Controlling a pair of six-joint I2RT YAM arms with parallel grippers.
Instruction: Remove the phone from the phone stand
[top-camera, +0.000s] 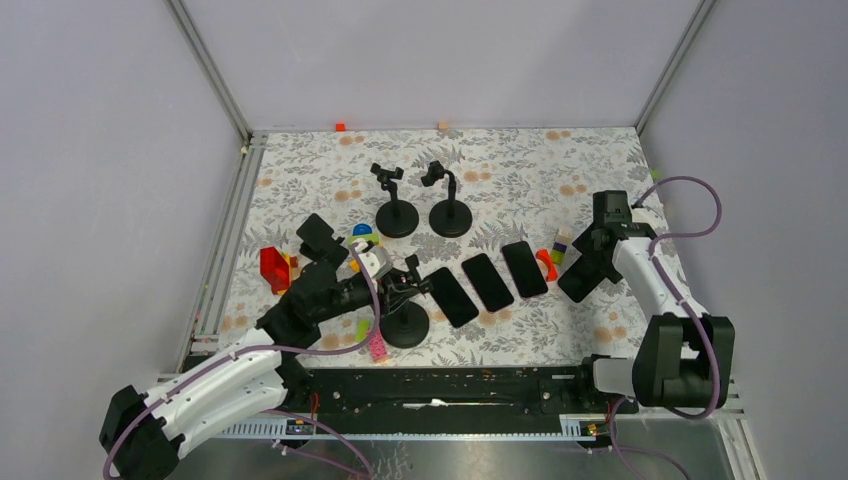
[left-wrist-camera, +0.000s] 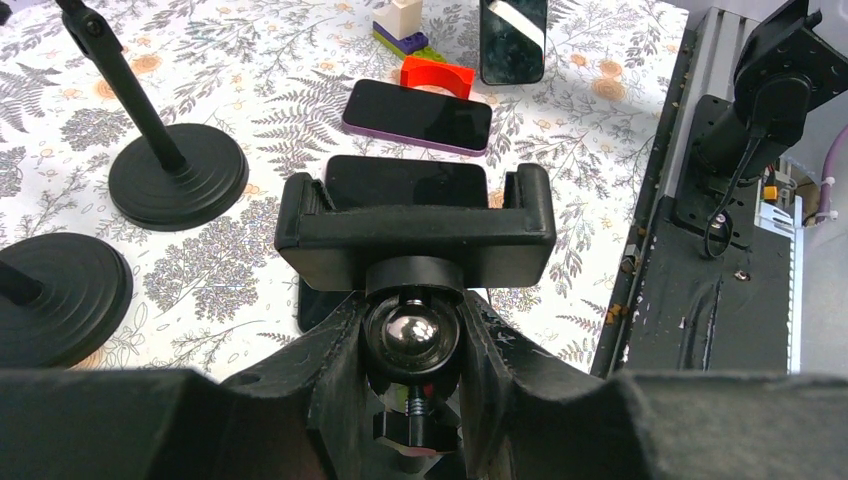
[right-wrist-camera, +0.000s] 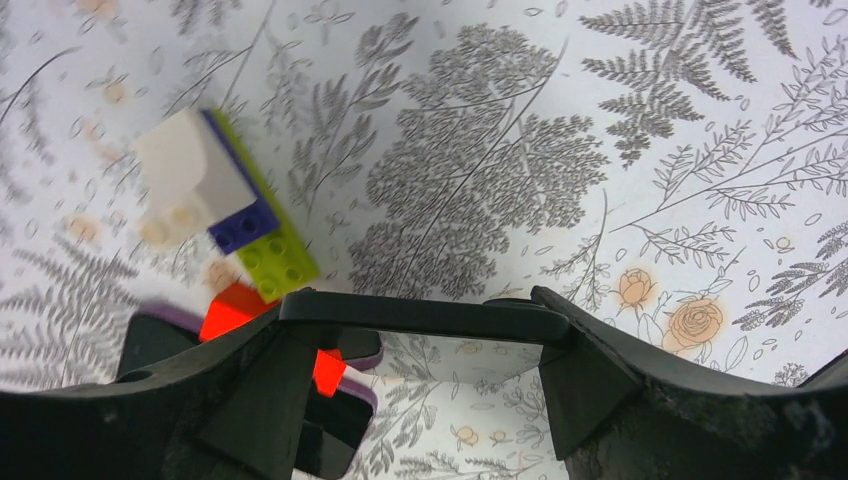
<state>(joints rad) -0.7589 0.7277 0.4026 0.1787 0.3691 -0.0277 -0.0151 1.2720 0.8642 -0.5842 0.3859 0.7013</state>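
Black glossy phone (top-camera: 583, 272) is pinched in the right claw (right-wrist-camera: 420, 316) above the floral bench (top-camera: 560, 160). Left claw (left-wrist-camera: 412, 335) clenches the chrome ball joint (left-wrist-camera: 411, 332) of the black phone stand (left-wrist-camera: 415, 240).

A floral cloth (top-camera: 580, 170) is spread over the table. Toward the back, a left black stand (top-camera: 397, 218) and a right black stand (top-camera: 450, 217) are set upright, side by side. A white, purple and green block stack (right-wrist-camera: 245, 225) is noted just beside a red piece (right-wrist-camera: 228, 310).
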